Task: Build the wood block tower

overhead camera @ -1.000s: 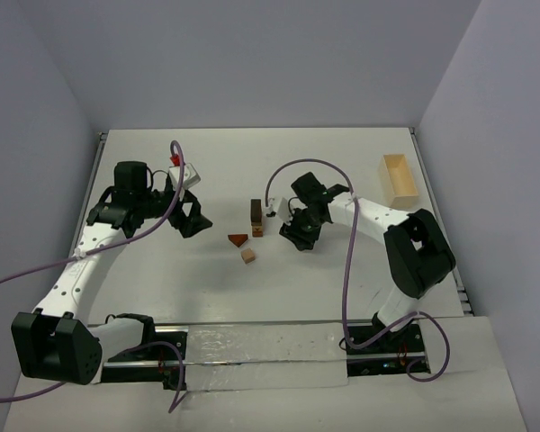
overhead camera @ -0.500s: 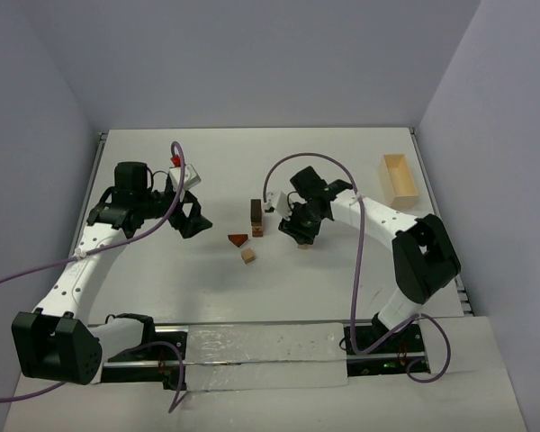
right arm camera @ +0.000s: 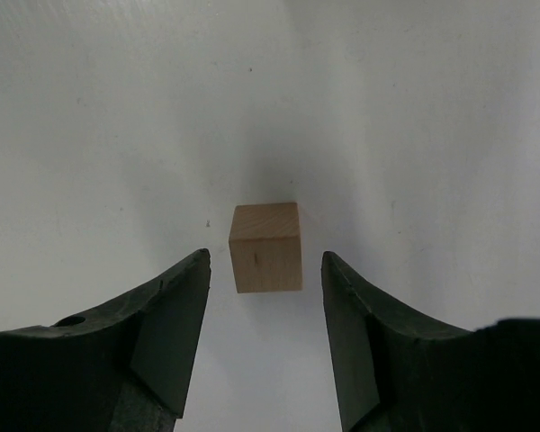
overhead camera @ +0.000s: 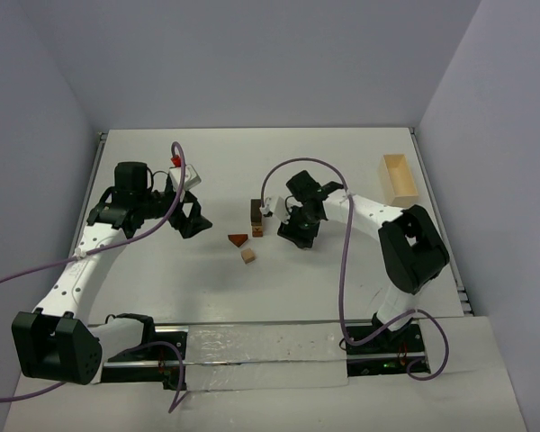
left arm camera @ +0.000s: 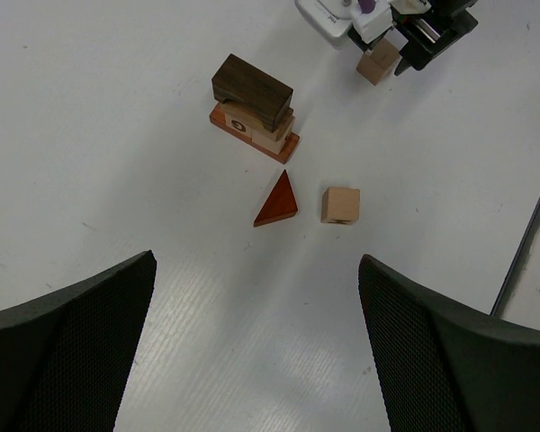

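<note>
Straddling a pale cube (right arm camera: 266, 241), the right pincer (right arm camera: 265, 256) is released, one finger on either side with a gap to each face. The wood block tower (overhead camera: 256, 217) stands near that pincer, on the side toward the other arm. The cube should be light, rigid and smooth-sided, so grip it squarely on two opposite flat faces. The left pincer (left arm camera: 256, 261) hangs spread wide and empty, with the tower well ahead of it. No writing is legible; one dark mark on a tower block cannot be made out.

Pale open box (overhead camera: 400, 180), white table (overhead camera: 216, 171)
</note>
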Robot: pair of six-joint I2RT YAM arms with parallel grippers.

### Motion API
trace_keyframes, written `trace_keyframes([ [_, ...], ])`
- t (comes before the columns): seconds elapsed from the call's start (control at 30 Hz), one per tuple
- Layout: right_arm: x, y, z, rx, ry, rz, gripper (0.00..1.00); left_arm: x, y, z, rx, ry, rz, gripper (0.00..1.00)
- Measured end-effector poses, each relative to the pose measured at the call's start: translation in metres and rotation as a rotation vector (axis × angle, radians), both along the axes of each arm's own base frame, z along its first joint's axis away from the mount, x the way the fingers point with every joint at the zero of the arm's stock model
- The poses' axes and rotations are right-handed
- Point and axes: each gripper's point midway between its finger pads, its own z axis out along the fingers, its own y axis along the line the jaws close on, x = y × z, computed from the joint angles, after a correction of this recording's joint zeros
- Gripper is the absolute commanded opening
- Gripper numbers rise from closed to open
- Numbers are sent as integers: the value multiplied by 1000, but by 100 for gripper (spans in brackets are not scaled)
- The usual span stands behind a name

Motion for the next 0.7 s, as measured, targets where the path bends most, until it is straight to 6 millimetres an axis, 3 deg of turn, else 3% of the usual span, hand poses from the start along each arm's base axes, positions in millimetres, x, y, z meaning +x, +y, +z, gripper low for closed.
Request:
trace_keyframes([
  [0.13, 0, -1, -8, -12, 14, 3, 53, 0, 0, 0, 0, 0, -1, 99],
  [0.3, 1, -1, -11, -19, 15, 6, 41, 0, 0, 0, 2, -3, -3, 99],
  [0.5, 3, -1, -11, -19, 5, 7, 2, 0, 0, 0, 3, -6, -4, 99],
  [0.63, -1, -1, -6, -19, 29, -22, 0, 0, 0, 0, 1, -4, -2, 99],
  [0.7, 1, 4, 10, 0, 47, -78, 0, 0, 0, 0, -4, 4, 5, 99],
])
